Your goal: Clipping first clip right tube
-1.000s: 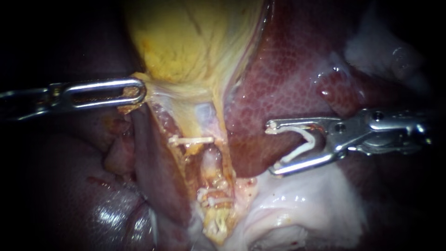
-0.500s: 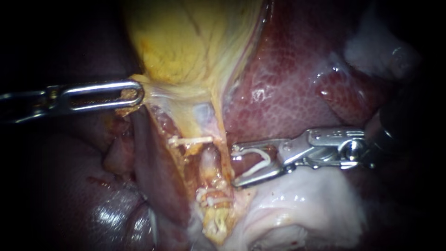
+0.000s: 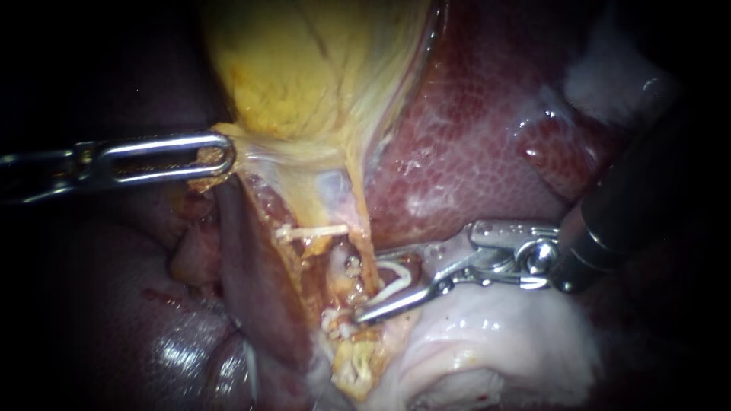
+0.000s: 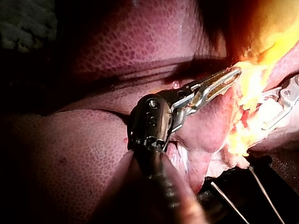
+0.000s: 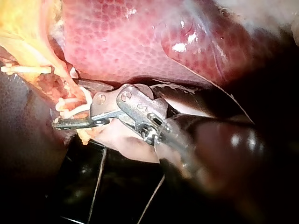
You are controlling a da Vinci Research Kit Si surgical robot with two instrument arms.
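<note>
Endoscope, what changed: my right instrument (image 3: 356,289) has travelled from over the liver (image 3: 472,129) across to the tube (image 3: 340,275). Its jaw tips now reach the tube, one above and one below.
Endoscope, right jaws: they stand apart and grip the loaded clip (image 3: 394,278) between them. The clip's legs are not yet squeezed together.
Endoscope, the tube: it runs down from the gallbladder (image 3: 304,68). It bears no clip yet; the other tube, to its left, bears an upper clip (image 3: 312,228) and lower clips (image 3: 343,326), and my jaws sit at a height between those.
Endoscope, meaning: the approach looks done. I judge that what remains is seating the clip fully across the tube and then closing. I cannot tell whether the far tips pass clear of the tube.
Endoscope, left side: my left instrument (image 3: 221,156) has not shifted against the tissue. Its jaws are pressed on the pale fold at the gallbladder's base and hold it taut.
Left wrist view: the left instrument (image 4: 233,73) has its jaws together on yellow tissue. Beyond them the right instrument (image 4: 273,109) shows, spread at the bright strand.
Right wrist view: the right instrument (image 5: 70,105) has the loaded clip (image 5: 74,106) white between its parted jaws, against orange tissue. The upper clip (image 5: 25,69) lies ahead of the jaws and the liver (image 5: 121,42) lies beyond. Whether the tube is fully inside the clip is hidden here.
</note>
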